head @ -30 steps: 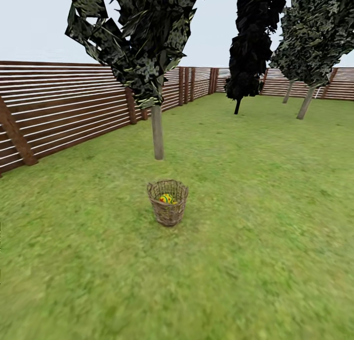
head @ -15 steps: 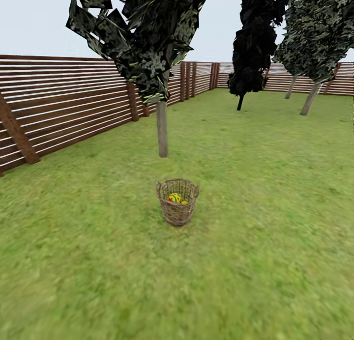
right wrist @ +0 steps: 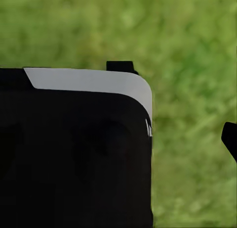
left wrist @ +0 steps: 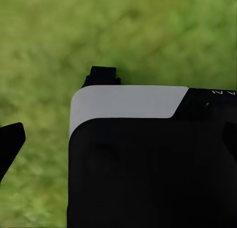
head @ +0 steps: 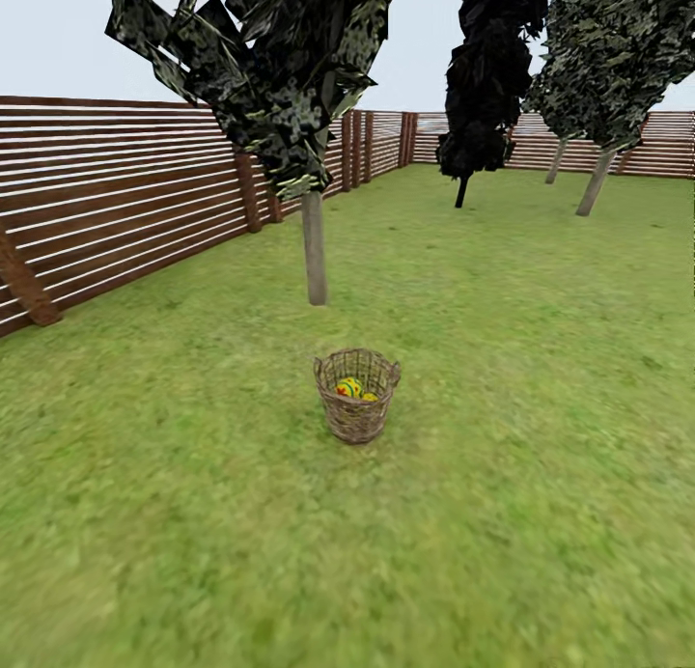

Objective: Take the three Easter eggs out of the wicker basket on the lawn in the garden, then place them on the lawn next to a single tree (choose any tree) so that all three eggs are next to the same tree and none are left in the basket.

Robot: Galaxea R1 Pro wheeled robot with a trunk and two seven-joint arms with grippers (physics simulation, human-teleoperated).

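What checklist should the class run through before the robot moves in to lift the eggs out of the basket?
1. Wicker basket upright on the lawn: ok.
2. Easter eggs in the basket: ok; all three present: cannot tell.
3. Tree with pale trunk stands beyond the basket: ok.
4. Grass between robot and basket free of obstacles: ok.
5. Basket within arm's reach: not ok, it looks too far.
6. Tools open: ok.

Brown slatted fence [head: 125, 195], black cypress-like tree [head: 487, 79], perhaps two further trees [head: 618, 60] beyond.
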